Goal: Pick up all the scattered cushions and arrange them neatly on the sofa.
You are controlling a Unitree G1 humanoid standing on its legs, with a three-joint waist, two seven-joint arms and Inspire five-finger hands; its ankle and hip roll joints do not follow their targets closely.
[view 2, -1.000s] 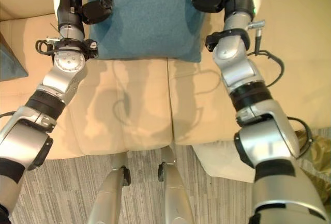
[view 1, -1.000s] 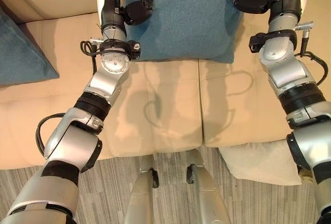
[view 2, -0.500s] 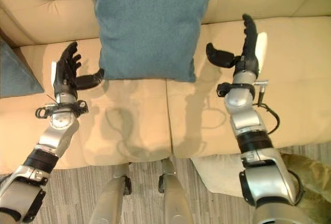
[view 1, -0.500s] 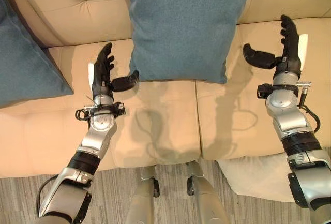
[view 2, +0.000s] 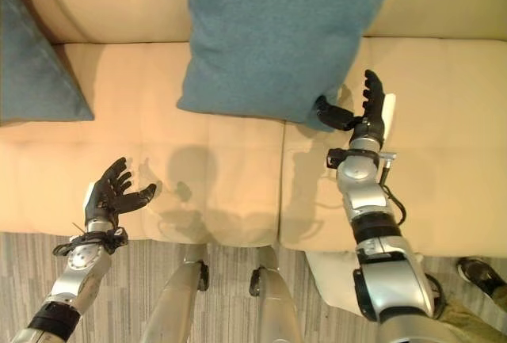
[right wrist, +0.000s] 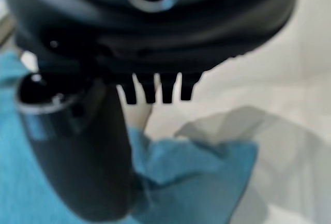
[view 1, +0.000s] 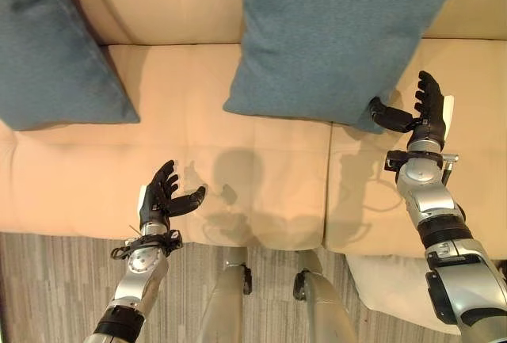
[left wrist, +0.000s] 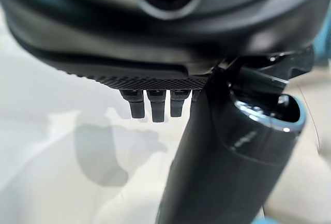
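- I take the beige sofa (view 1: 261,184) as my landmark; its seat runs across the whole view, with striped grey floor (view 1: 47,280) along its front edge.
- At the sofa's left end I see a blue cushion (view 1: 55,50) leaning against the backrest, its lower corner resting on the seat.
- My left hand (view 1: 162,200) hovers over the front edge of the left seat cushion, fingers spread and nearly straight, thumb out, holding nothing.
- At the sofa's middle a second blue cushion (view 1: 341,34) stands tilted against the backrest, its lower edge on the seat across the seam.
- My right hand (view 1: 424,113) is just beside that cushion's lower right corner, fingers straight and upward, thumb reaching toward the corner; I can't tell whether it touches. It grips nothing.
- On the floor below the sofa's right front edge lies a cream cushion (view 1: 392,287), partly behind my right arm.
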